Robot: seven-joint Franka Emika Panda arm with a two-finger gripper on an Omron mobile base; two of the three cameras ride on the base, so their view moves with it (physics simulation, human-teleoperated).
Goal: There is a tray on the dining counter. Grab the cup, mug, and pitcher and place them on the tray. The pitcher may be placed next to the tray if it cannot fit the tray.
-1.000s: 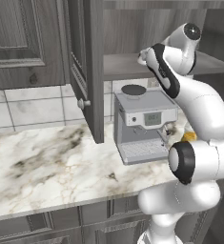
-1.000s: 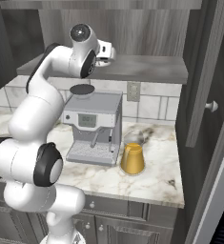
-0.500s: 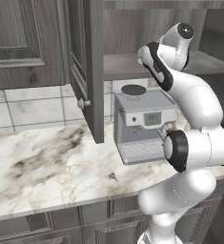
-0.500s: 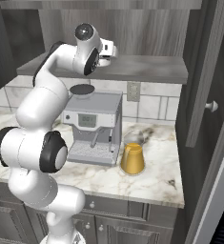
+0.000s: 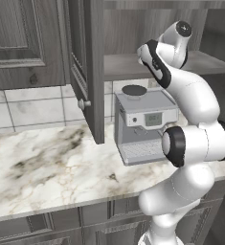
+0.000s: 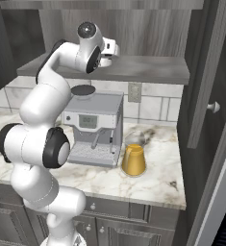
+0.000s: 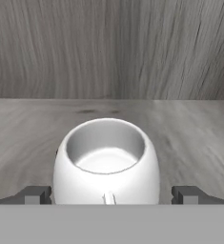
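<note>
My gripper (image 7: pixel 111 195) stands spread wide, one dark fingertip (image 7: pixel 36 194) at 9 o'clock of the mug (image 7: pixel 106 164) and the other at 3 o'clock, both apart from its white wall and pinching nothing; the mug sits upright on the grey wooden shelf (image 7: pixel 189 138) between them, its mouth open toward me and its inside pale grey, with the cabinet's wood back panel (image 7: pixel 111 47) rising beyond it at 12 o'clock; from the right base view my hand (image 6: pixel 107 50) reaches in over that shelf (image 6: pixel 148 67), at 12 o'clock of the coffee machine (image 6: pixel 94 127), and the mug itself is hidden there behind my wrist; the pitcher (image 6: pixel 133 156), amber-bodied with a clear neck, stands upright on the marble tabletop (image 6: pixel 153 182) just beside the coffee machine at its 3 o'clock, well below the shelf; from the left base view my arm (image 5: pixel 190 95) covers the right side of the coffee machine (image 5: pixel 142 124), the open cabinet door (image 5: pixel 87 67) hangs at 9 o'clock of the machine, and the tabletop (image 5: pixel 47 167) stretches bare and veined toward 8 o'clock
</note>
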